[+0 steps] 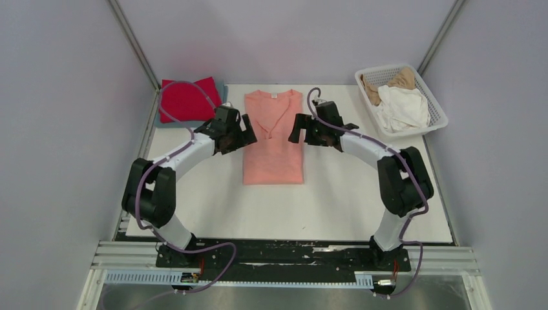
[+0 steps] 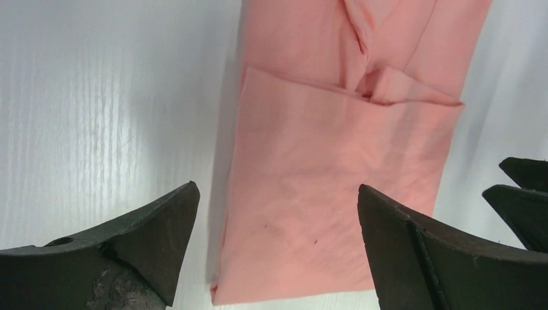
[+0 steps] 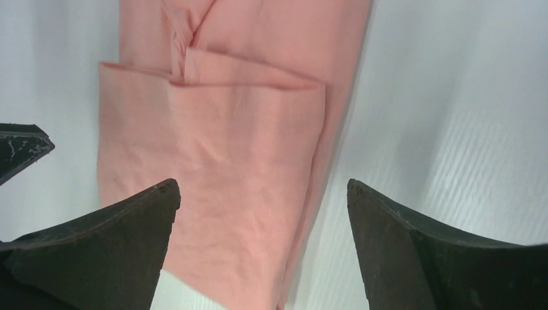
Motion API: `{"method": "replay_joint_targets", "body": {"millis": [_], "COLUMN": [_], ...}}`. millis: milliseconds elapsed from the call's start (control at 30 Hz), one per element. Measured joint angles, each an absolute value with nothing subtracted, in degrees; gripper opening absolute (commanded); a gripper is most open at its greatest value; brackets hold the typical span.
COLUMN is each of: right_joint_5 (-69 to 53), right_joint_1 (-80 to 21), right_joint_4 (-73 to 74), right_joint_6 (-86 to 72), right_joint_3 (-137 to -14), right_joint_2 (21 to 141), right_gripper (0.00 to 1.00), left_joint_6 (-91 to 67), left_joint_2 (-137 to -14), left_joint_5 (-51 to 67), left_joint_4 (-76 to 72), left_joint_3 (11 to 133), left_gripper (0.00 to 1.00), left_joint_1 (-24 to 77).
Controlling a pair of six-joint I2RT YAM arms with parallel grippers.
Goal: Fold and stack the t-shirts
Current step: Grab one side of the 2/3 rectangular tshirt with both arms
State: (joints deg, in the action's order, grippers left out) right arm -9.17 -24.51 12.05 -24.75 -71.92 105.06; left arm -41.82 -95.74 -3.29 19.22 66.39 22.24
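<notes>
The salmon-pink t-shirt (image 1: pixel 273 139) lies flat in the middle of the counter (image 1: pixel 336 200). It is folded to a narrow strip, with the collar at the far side. The left jaws and the right jaws both stand wide open and grip nothing, one just beside each long edge. The red t-shirt (image 1: pixel 187 100) lies folded at the far left corner. The white t-shirt (image 1: pixel 404 106) and the tan t-shirt (image 1: pixel 388 82) lie in the basket (image 1: pixel 441 110).

**Colour check**

Centre: salmon-pink t-shirt (image 1: pixel 273 139), plain.
Upper left: bright red t-shirt (image 1: pixel 187 100) over a grey-blue t-shirt (image 1: pixel 169 123).
Upper right: white lattice basket (image 1: pixel 434 111), with a white t-shirt (image 1: pixel 404 108) and a tan t-shirt (image 1: pixel 395 80) inside.
Bench (image 1: pixel 336 206) white, faintly ribbed.
Left tool (image 1: pixel 249 132) and right tool (image 1: pixel 296 129) black.
</notes>
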Motion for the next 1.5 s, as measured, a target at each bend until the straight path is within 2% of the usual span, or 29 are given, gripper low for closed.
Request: {"method": "replay_joint_targets", "body": {"millis": [133,267,467,567,633,700,800,867,1200,1267,1300,1333,1367,1433,1500], "right_joint_5": [-12.1,-14.76,-17.98,-18.85,-19.27,-19.57,-20.01,-20.27,-20.69,-20.71,-20.69,-20.69,-20.69,-20.64,-20.62], "right_joint_1": [-24.6,-25.04,-25.87,-26.13,-26.24,-26.35,-26.68,-27.0,-28.08,-28.1,-28.1,-28.12,-28.12,-28.12,-28.16], "right_joint_4": [12.05,11.97,11.33,10.37,9.78,8.86,7.86,7.29,6.22,6.0,5.87,5.65,5.52,4.4,2.66], "right_joint_6": [-25.45,-27.33,-32.49,-34.44,-35.35,-36.18,-37.1,-37.56,-38.96,-39.11,-39.16,-39.18,-39.18,-39.29,-39.44], "right_joint_3": [-63.68,-56.31,-49.01,-47.03,-46.46,-46.17,-46.0,-45.91,-43.38,-43.0,-42.92,-42.76,-42.63,-42.0,-41.5], "right_joint_2": [97.23,92.16,91.64,91.66,91.68,91.74,92.05,92.58,92.9,92.9,92.9,92.9,92.9,92.95,93.45], "right_gripper": [1.0,0.93,0.75,0.62,0.54,0.47,0.44,0.43,0.33,0.3,0.29,0.26,0.24,0.19,0.01], "left_joint_6": [-42.3,-43.62,-45.74,-47.07,-47.72,-48.58,-49.52,-49.87,-51.62,-51.81,-51.88,-51.94,-52.38,-52.56,-52.71], "left_joint_2": [-87.5,-81.43,-80.2,-81.12,-81.58,-82.41,-83.61,-84.38,-84.82,-84.82,-84.82,-84.99,-85.12,-85.47,-85.54], "left_joint_5": [-0.69,3.55,7.18,8.23,8.75,9.32,10.31,10.9,12.78,12.62,12.49,12.29,12.43,11.94,11.84], "left_joint_4": [18.52,17.28,16.8,15.66,14.35,12.91,10.94,10.17,7.29,7.25,7.38,7.46,7.35,7.38,7.16], "left_joint_3": [57.65,48.49,40.6,39.83,39.83,39.86,39.92,39.92,37.76,37.52,37.47,37.34,37.21,36.75,36.69], "left_gripper": [1.0,1.0,1.0,1.0,0.96,0.89,0.74,0.68,0.52,0.42,0.28,0.2,0.05,0.0,0.0], "left_joint_1": [22.24,22.28,22.41,22.41,22.41,22.41,22.41,22.41,22.41,22.41,22.41,22.41,22.39,22.39,22.41]}}
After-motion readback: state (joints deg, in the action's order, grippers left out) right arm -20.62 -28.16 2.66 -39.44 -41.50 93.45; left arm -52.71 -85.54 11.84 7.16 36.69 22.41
